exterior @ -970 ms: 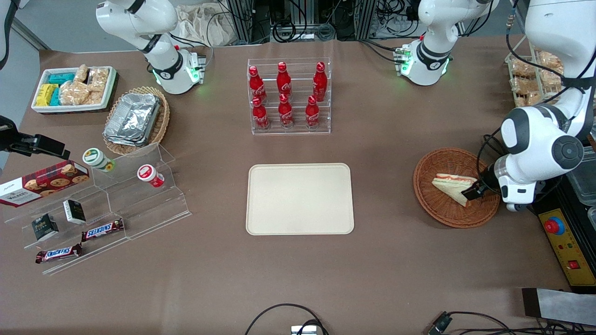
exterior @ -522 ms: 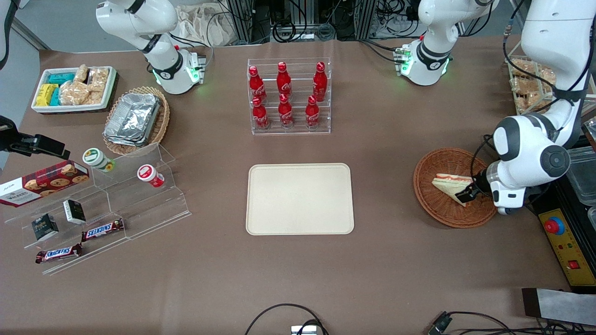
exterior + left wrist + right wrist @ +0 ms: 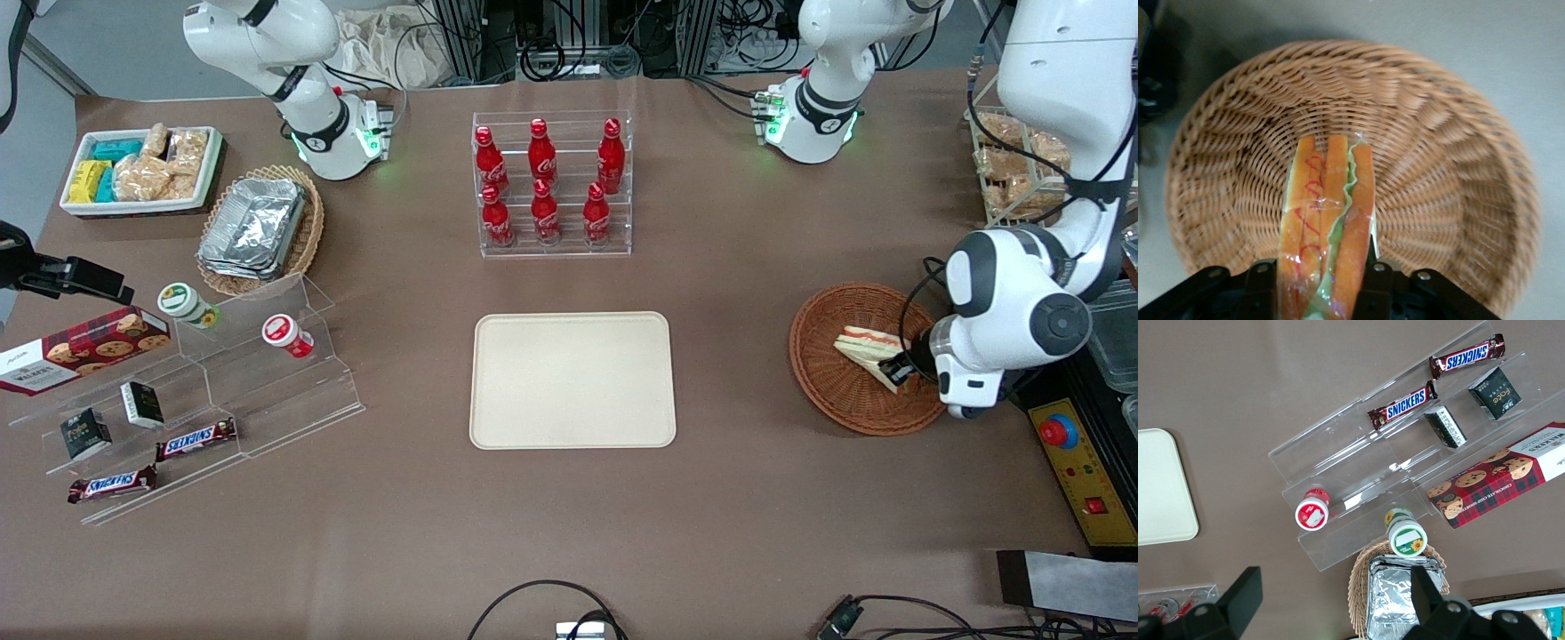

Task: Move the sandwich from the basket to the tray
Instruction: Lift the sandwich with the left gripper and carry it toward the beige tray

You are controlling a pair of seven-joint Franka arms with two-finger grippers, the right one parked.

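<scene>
My gripper [image 3: 900, 370] is clamped on the wide end of the sandwich [image 3: 869, 351], which sits in the basket [image 3: 836, 391] at the front frame's right, not clearly lifted, long axis and tip pointing frame-left toward the bare tray [image 3: 572, 380] at center; lift, carry and release all remain.

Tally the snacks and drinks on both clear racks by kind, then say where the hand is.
Red cola bottles: 6
Snickers bars: 2
Lidded cups: 2
Small dark boxes: 2
Cookie box: 1
Total: 13
Hand: shut on the sandwich in the basket.
</scene>
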